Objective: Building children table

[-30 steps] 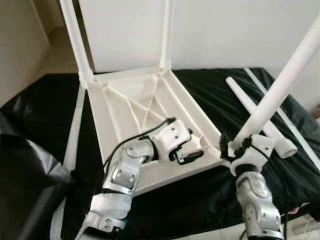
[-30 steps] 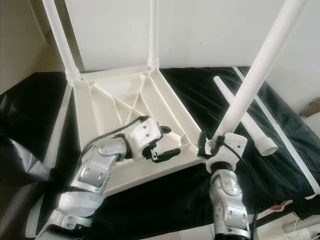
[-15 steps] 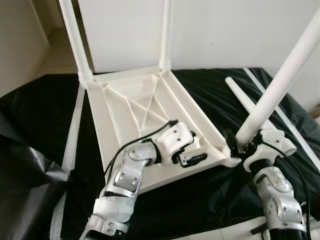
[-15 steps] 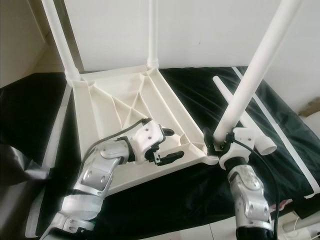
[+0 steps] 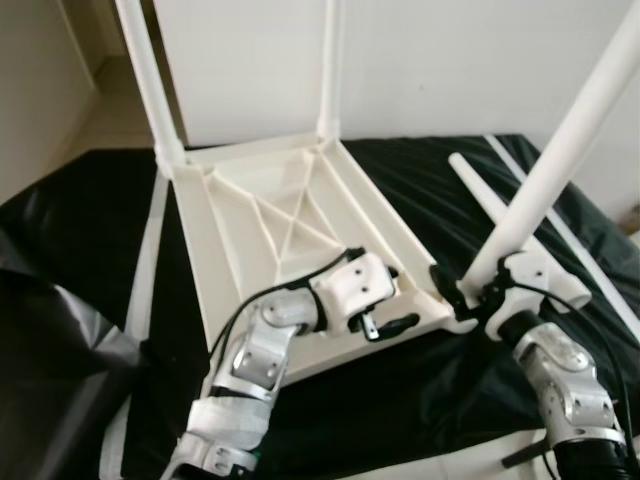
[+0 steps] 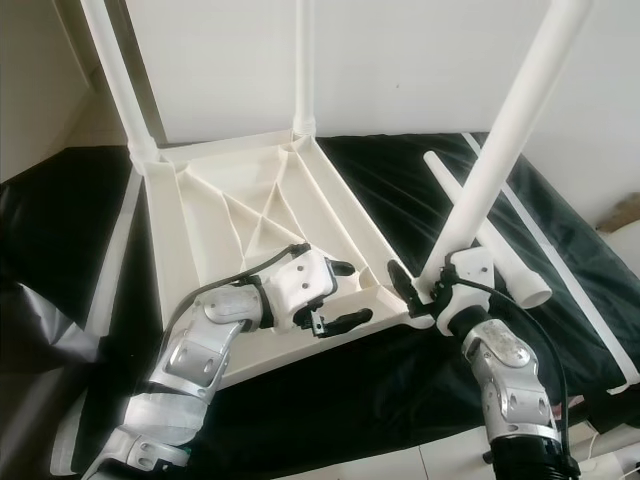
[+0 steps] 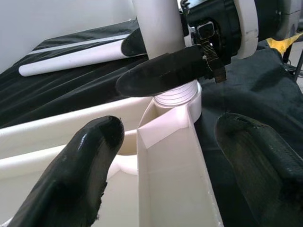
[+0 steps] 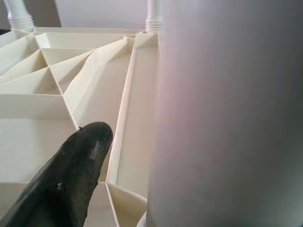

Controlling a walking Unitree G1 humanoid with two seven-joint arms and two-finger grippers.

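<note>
Left eye view, lower right: the right gripper (image 5: 478, 290) is open around the white table leg (image 5: 560, 150), whose foot meets the corner socket (image 7: 182, 97) of the upturned table top (image 5: 265, 215) mid-frame. Lower centre, the left gripper (image 5: 385, 315) straddles the rim with fingers (image 7: 78, 170) spread, holding nothing. Judged risk: the leg leans, so twisting it in could cross the threads or shift the top

The leg at the right gripper runs off the frame's top (its far end unseen).
</note>
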